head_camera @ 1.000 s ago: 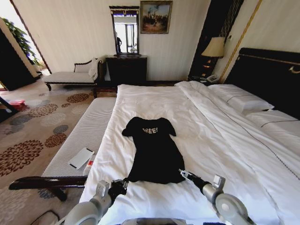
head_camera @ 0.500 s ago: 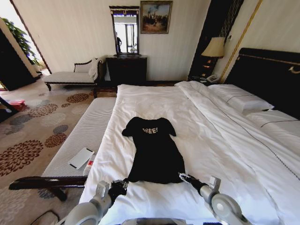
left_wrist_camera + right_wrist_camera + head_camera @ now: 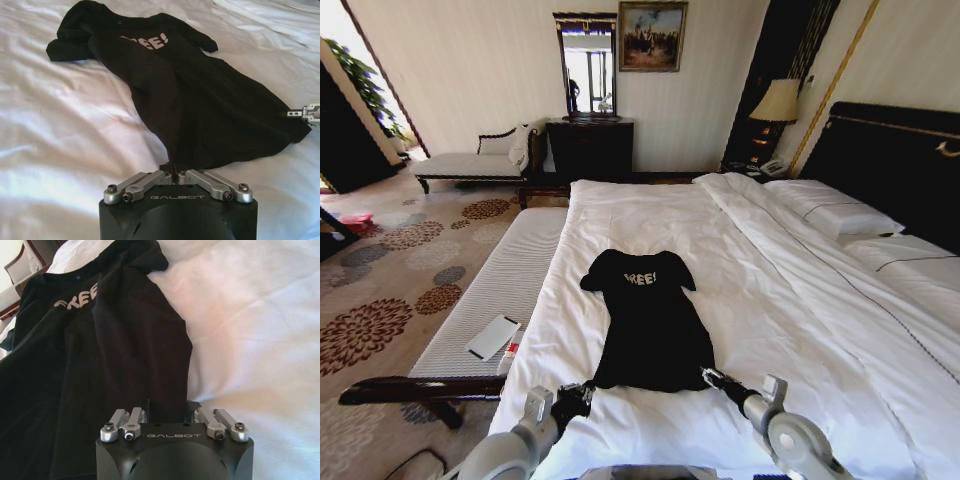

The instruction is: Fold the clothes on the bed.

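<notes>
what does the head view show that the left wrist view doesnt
Head view alone: the bench beside the bed with a white flat object on it, the pillows, headboard, lamp and mirror. Left wrist view alone: the left gripper shut on the T-shirt's hem corner. Both: the black T-shirt lying flat on the white duvet, and the right gripper at the opposite hem corner.

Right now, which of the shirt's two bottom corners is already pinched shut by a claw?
The hem corner at the left gripper, whose fingers are closed on the T-shirt; the right gripper stands open.
</notes>
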### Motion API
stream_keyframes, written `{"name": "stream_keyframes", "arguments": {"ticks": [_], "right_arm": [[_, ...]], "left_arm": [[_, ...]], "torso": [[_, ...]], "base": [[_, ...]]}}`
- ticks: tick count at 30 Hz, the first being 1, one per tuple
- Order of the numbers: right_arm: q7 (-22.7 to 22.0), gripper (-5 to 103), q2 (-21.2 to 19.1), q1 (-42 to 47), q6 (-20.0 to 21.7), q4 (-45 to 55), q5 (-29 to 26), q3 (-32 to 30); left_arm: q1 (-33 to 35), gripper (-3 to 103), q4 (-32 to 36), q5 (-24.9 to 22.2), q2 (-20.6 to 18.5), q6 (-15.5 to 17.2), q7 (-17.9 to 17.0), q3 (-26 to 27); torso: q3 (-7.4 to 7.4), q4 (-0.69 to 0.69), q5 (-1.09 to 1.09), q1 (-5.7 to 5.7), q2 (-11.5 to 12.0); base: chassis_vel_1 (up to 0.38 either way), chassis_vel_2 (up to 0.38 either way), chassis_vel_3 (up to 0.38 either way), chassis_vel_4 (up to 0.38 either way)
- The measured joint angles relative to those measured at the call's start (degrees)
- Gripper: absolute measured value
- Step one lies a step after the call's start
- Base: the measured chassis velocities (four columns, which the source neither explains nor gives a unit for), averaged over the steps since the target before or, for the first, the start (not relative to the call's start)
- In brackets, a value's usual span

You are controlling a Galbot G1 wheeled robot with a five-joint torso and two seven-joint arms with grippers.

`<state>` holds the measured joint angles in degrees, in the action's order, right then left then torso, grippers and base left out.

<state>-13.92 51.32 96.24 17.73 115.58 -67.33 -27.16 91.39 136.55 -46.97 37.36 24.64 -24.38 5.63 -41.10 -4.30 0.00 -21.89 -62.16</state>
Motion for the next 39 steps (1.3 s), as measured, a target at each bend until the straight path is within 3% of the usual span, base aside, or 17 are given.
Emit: {"name": "stream_keyframes", "arguments": {"ticks": [4, 11, 24, 30, 33, 39], "right_arm": [[0.0, 33, 0.15, -0.02, -0.22, -0.12, 0.12, 0.09], [0.0, 3, 0.45, 0.67, -0.65, 0.5, 0.62, -0.15], [0.83, 1, 0.63, 4.73, -2.24, 2.38, 4.56, -4.05], [2.16, 1, 1.49, 9.42, -4.12, 4.39, 8.67, -8.45], [3.5, 1, 2.54, 11.92, -6.03, 4.63, 12.21, -9.97], [3.71, 1, 3.6, 13.98, -7.34, 4.82, 14.24, -11.69]], "left_arm": [[0.29, 1, -0.1, 0.25, -0.08, -0.19, 0.06, 0.0], [-0.24, 1, -0.45, 0.15, -0.41, -0.97, 0.16, -0.15], [2.57, 1, -0.45, 0.53, -0.03, -2.31, 0.48, 1.82], [8.68, 1, 0.23, 2.24, 0.02, -3.29, 1.18, 4.95], [14.81, 1, 1.28, 3.57, 0.69, -4.07, 1.71, 8.97], [19.77, 1, 1.94, 5.36, 1.58, -5.16, 2.29, 12.88]], "torso": [[0.0, 0.0, 0.0, 0.0, 0.0], [0.0, -0.01, 0.0, 0.0, 0.0], [0.0, 0.0, 0.0, 0.0, 0.0], [0.0, -0.01, -0.01, 0.0, 0.0], [0.01, -0.01, 0.0, 0.0, 0.0], [0.01, 0.0, 0.0, 0.0, 0.0]], "base": [[0.0, 0.0, 0.0, 0.0], [0.0, 0.0, 0.0, 0.0], [0.0, 0.0, 0.0, 0.0], [0.0, 0.0, 0.0, 0.0], [0.0, 0.0, 0.0, 0.0], [0.0, 0.0, 0.0, 0.0]]}}
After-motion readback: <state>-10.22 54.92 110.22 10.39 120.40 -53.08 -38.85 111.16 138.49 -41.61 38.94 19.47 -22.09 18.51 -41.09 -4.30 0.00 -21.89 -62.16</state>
